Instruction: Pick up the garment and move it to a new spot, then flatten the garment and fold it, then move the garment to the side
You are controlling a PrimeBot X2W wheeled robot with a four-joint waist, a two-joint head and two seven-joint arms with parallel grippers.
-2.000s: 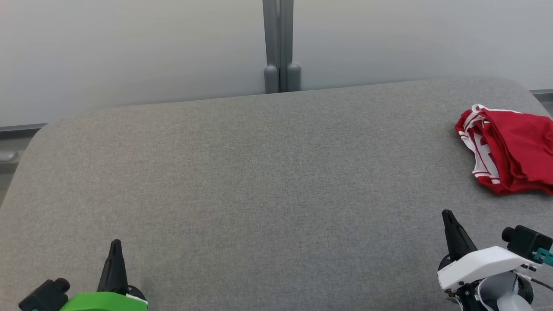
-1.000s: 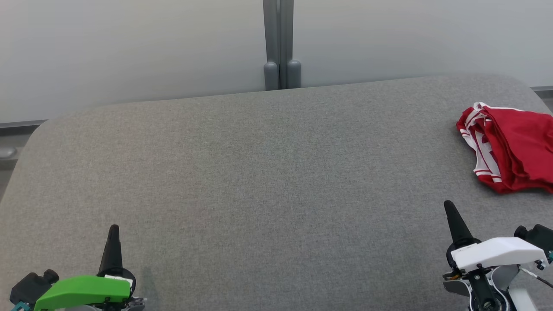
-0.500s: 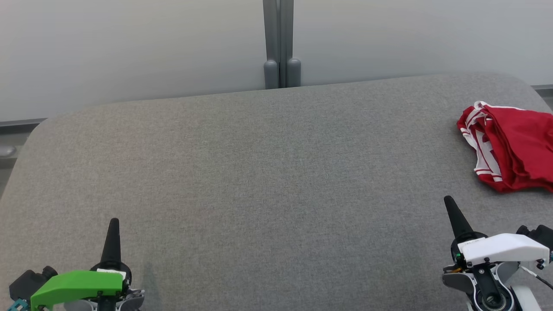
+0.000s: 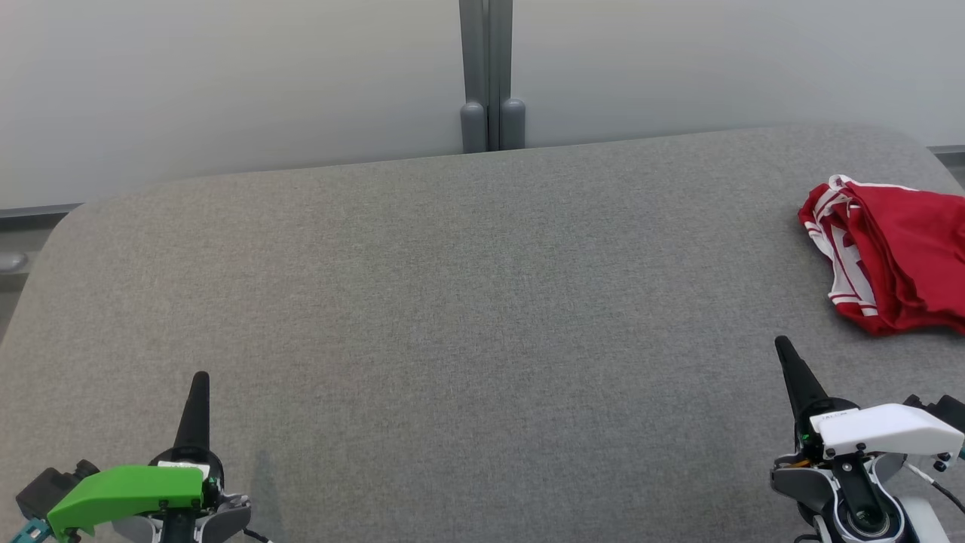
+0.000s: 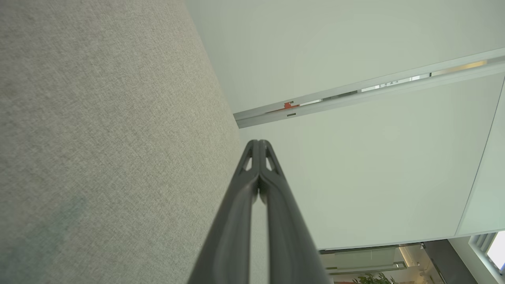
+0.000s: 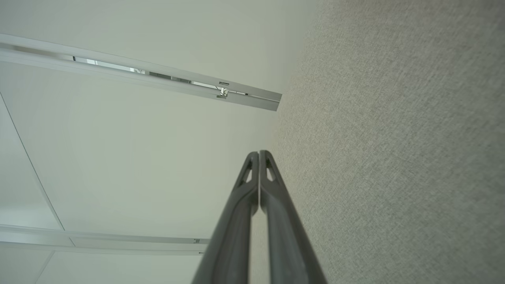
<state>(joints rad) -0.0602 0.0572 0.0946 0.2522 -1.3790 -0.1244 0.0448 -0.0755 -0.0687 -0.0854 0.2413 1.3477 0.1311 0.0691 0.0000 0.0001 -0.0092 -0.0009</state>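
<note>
So the red garment [image 4: 897,256] with white striped trim is folded up at the far right of the grey fabric table [image 4: 452,302]. The head view's right edge cuts it off, so I can't see how far it runs or what kind of garment it actually is. It's lying in layers over itself, hard to say how neatly.

The left gripper [image 4: 200,381] pokes up at the lower left, well apart from the garment. Its fingers are pressed together with nothing between them, and the left wrist view shows the two tips touching.

The right gripper [image 4: 782,347] is at the lower right, nearer the garment but not touching it, jaws likewise closed up tight and empty.

Both wrists get partly chopped off by the bottom edge. Behind the table there's a pale wall [image 4: 226,90] with a grey post [image 4: 488,75].
</note>
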